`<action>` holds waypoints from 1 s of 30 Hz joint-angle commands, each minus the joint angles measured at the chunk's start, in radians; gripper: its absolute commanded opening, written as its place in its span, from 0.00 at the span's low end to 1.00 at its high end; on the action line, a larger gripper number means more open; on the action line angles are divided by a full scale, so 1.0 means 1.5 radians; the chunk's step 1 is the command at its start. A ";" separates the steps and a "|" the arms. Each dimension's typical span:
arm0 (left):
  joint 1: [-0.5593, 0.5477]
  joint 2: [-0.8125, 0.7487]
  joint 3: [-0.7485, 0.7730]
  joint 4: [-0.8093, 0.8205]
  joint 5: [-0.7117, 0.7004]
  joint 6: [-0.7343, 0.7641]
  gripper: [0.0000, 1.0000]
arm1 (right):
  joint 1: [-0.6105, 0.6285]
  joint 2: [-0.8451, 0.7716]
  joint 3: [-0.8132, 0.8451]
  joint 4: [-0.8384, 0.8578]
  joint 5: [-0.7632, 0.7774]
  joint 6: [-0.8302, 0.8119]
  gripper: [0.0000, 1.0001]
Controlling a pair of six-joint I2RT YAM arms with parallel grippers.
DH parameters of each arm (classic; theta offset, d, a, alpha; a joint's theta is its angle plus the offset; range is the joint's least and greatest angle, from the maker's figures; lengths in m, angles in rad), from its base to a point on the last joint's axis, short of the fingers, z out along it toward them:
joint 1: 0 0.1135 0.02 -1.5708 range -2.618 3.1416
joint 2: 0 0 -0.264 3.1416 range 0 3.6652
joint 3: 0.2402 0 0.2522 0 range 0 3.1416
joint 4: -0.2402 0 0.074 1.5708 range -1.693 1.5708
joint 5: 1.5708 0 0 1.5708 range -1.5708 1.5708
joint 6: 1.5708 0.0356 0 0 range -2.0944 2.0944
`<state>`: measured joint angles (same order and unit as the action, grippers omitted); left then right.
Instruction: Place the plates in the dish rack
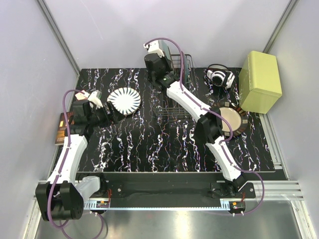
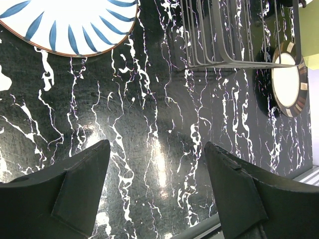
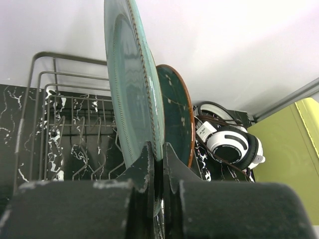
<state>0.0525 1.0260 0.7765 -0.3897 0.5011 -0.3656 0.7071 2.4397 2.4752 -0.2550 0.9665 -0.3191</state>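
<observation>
right hand [image 3: 159, 152]: clamped on teal plate [image 3: 130, 89], upright at rack [image 1: 173, 107], beside brown-rimmed plate [image 3: 177, 114] | left hand [image 2: 157, 147]: wide open, empty, near striped plate [image 2: 70, 25] | cream plate [image 1: 232, 121]: tabletop [image 1: 149, 144], right of rack

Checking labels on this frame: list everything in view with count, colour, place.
Teal plate: 1, teal, upright over the rack, rim pinched by right fingers.
Brown-rimmed plate: 1, teal, upright just beyond it, seemingly in the rack.
Striped plate: 1, white, dark stripes, flat, left.
Cream plate: 1, cream, brown rim, flat, right.
Rack: 1, dark wire, far centre.
Headphones: 1, white-black, right of rack.
Box: 1, yellow-green, far right.
Table: 1, black, white veins.
Left fingers: open, empty, near striped plate.
Right fingers: shut on teal plate.
</observation>
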 commanded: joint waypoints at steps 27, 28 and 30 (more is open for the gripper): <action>0.003 0.012 -0.001 0.040 0.027 -0.010 0.81 | -0.016 -0.048 -0.029 0.121 0.061 0.001 0.00; 0.003 0.014 0.000 0.039 0.029 -0.011 0.81 | -0.019 -0.044 -0.028 0.119 0.061 0.001 0.00; 0.003 0.021 0.004 0.040 0.030 -0.012 0.81 | -0.022 -0.043 -0.032 0.108 0.060 0.010 0.00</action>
<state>0.0525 1.0454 0.7761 -0.3859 0.5194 -0.3752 0.6903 2.4397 2.3939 -0.2249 0.9894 -0.3363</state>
